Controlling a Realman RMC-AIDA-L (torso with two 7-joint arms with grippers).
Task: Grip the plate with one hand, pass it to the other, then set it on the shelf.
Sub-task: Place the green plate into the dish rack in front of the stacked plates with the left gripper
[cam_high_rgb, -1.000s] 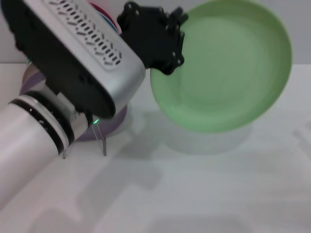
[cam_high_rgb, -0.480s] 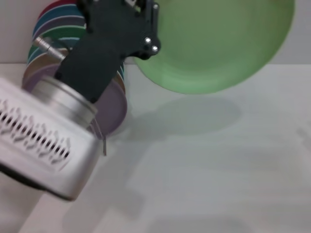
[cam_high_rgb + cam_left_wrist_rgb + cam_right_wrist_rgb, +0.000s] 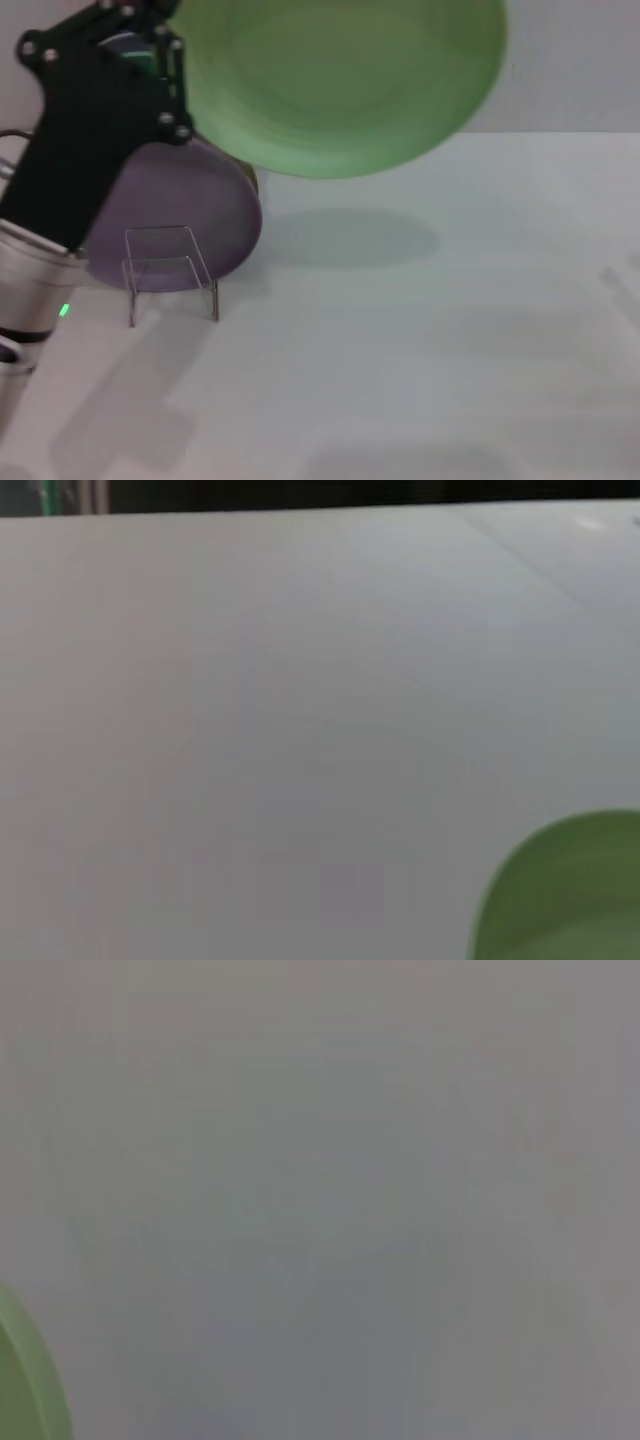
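At the upper middle of the head view the matte mint plate (image 3: 335,80), probably light, stiff and slick, hangs tilted above the white desk (image 3: 430,350), its raised rim, the best hold, clamped by the left claw (image 3: 165,75) over the metal wire shelf (image 3: 168,270) and lilac plate (image 3: 185,215); the right claw is unseen.

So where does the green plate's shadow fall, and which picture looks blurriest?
Head view: the plate, held up by the left tool, casts a soft grey shadow on the table beneath it. Right wrist view: blurriest, grey haze with a green sliver.
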